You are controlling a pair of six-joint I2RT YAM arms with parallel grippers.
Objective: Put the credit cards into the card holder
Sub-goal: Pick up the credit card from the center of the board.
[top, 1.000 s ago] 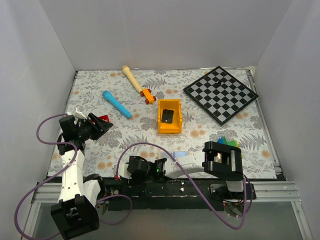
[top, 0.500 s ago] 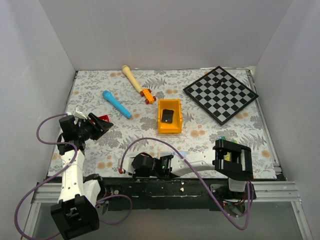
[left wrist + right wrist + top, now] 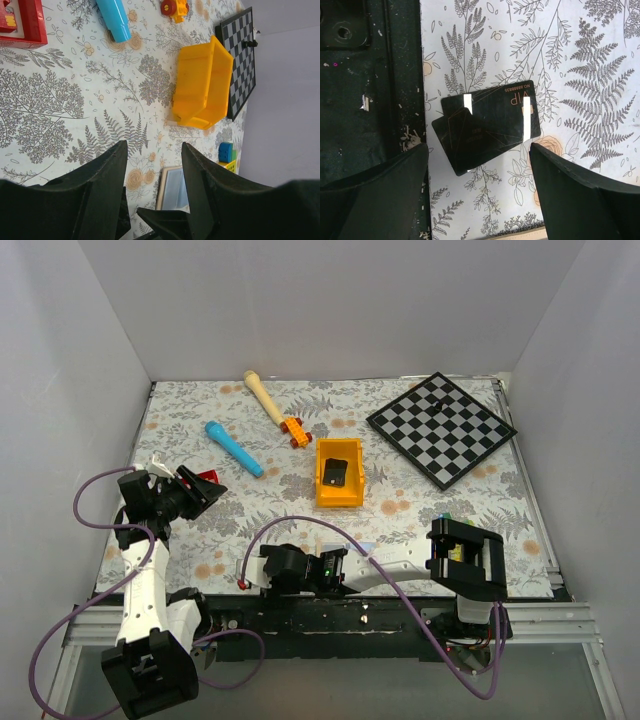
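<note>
We see two black cards (image 3: 487, 125) in the right wrist view. They are glossy, with thin gold lines and gold "VIP" lettering, and bright strips of glare cross them. One lies partly over the other. They rest flat on the fern-printed cloth (image 3: 580, 75), just beside the black rail (image 3: 370, 100) at the table's near edge. The right gripper (image 3: 477, 147) hangs above them with its fingers spread wide, one to each side, touching neither card and holding nothing.

Only the left wrist view gives us a clear look at the card holder (image 3: 175, 187). It is a tan frame around a pale blue-grey lining, lying on the cloth and partly hidden behind the left gripper (image 3: 153, 146). That gripper's fingers stand apart with cloth, the holder and part of the right arm seen between them. In the upper corner of the same view a red open box with a red item inside is cropped by the edge, and it lies well apart from the holder.

From overhead, the black cards are hidden beneath the folded right arm (image 3: 465, 562) near the middle of the near edge. The red box shows there as a small patch just beside the left gripper's tips. Mid-table, the yellow-orange bin (image 3: 338, 490) holds a dark flat item (image 3: 334, 472) that we cannot identify. The left wrist sees the bin's outer walls and part of its inside. Farther back lie a chessboard (image 3: 441, 427), a blue cylinder (image 3: 233, 448) and a small wheeled toy (image 3: 293, 428).
</note>
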